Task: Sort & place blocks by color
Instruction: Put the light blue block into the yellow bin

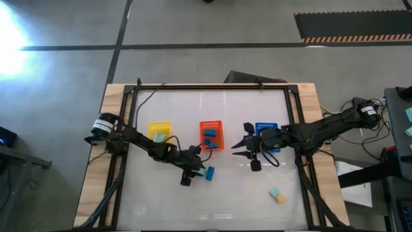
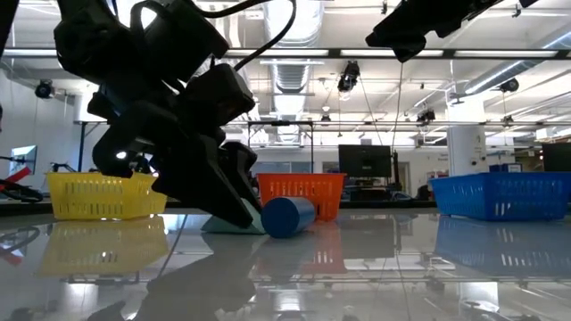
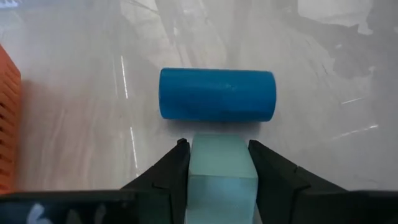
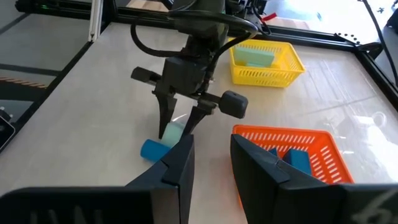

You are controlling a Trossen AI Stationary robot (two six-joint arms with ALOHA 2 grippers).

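The pale teal block (image 3: 222, 167) lies on the worktop (image 1: 161, 206) in front of the orange basket (image 1: 211, 135), touching a blue cylinder (image 3: 217, 94). Our left gripper (image 3: 219, 163) has its fingers half closed around it, pads at both sides. We should squeeze squarely and lift straight, so the cylinder isn't rolled. The right gripper (image 4: 211, 155) hovers narrowly parted, empty. Only the high view shows two more blocks (image 1: 277, 195) lying close together

Room: grey concrete floor (image 1: 193, 26) with dark seams; hazard-striped mat (image 1: 351, 26); open ceiling of ducts (image 2: 294, 67) and strip lights (image 2: 500, 76); monitor (image 2: 366, 162) beyond the glossy white counter (image 1: 212, 200).
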